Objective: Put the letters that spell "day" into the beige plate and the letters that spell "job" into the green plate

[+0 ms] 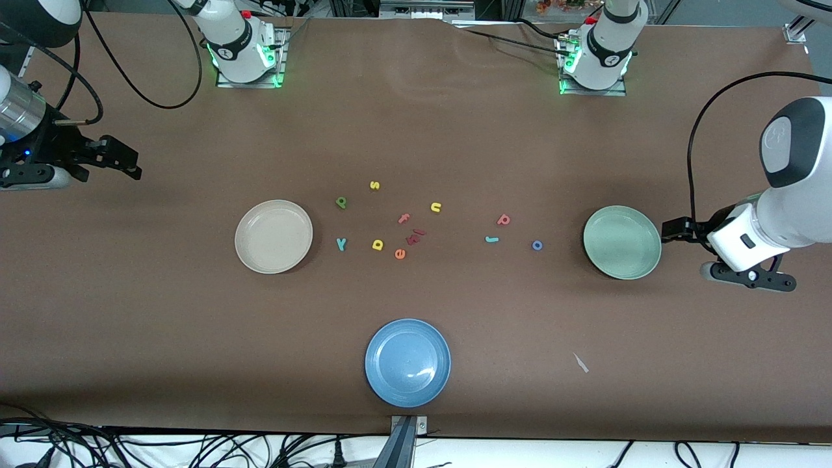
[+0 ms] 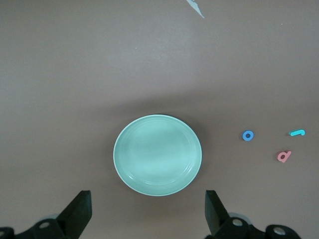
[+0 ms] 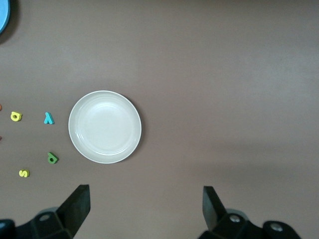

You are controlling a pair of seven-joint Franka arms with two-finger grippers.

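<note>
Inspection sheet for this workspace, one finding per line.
Surface: brown table, a small pale scrap on it.
Job's things: beige plate and green plate empty; d, a, y, j, o, b loose on the table between the plates.
Clutter: blue plate; s, n, f, e.
Grippers: left gripper open beside the green plate; right gripper open, empty.
Cables: black, some over the table top, some off the near edge.
Surroundings: two more robot arms at the far edge.

The blue plate (image 3: 2, 17) is cut by my right wrist view's edge; the dark red pieces (image 1: 415, 237) beside the "e" (image 1: 400, 254) are too small to read
</note>
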